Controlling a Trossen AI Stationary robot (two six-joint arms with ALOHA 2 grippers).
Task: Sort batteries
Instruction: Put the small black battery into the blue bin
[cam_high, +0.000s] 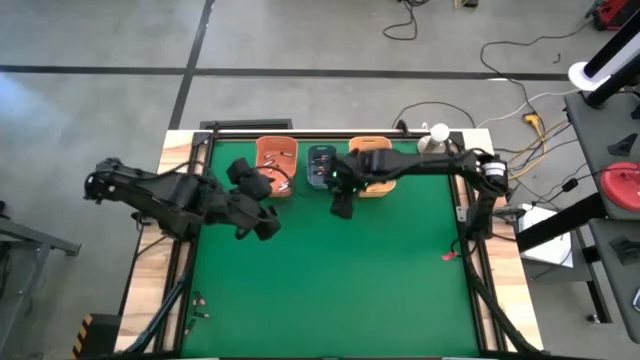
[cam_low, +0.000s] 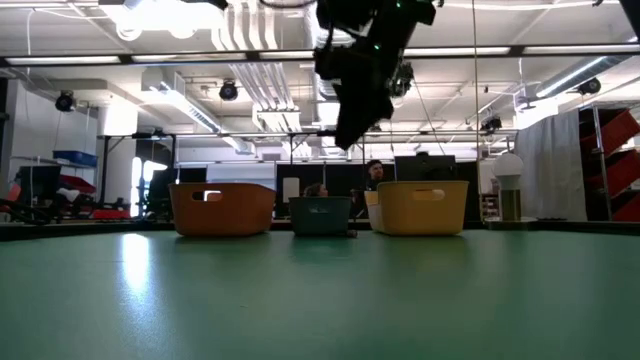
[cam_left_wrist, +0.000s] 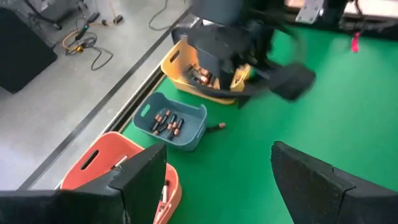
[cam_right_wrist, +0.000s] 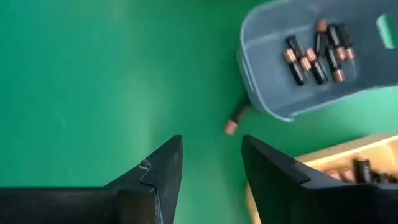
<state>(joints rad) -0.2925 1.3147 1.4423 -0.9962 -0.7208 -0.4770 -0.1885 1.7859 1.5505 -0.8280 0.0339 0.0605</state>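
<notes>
Three bins stand in a row at the table's far edge: an orange bin (cam_high: 275, 165), a blue-grey bin (cam_high: 321, 165) and a yellow-orange bin (cam_high: 372, 168). Several dark batteries with coppery ends (cam_right_wrist: 316, 55) lie in the blue-grey bin (cam_right_wrist: 273, 93). More batteries (cam_left_wrist: 202, 78) show in the yellow-orange bin (cam_left_wrist: 180, 68). One loose battery (cam_right_wrist: 235, 119) lies on the green mat beside the blue-grey bin's near wall. My right gripper (cam_right_wrist: 211, 155) hangs open above the mat just near of that battery, high over the table (cam_low: 355, 120). My left gripper (cam_left_wrist: 217, 165) is open and empty, near of the orange bin (cam_high: 262, 205).
The green mat (cam_high: 330, 290) stretches bare toward the near edge. A small red thing (cam_high: 449, 256) lies at the mat's right edge. In the left wrist view my right arm (cam_left_wrist: 249, 37) stands over the yellow-orange bin. Cables lie on the floor beyond the table.
</notes>
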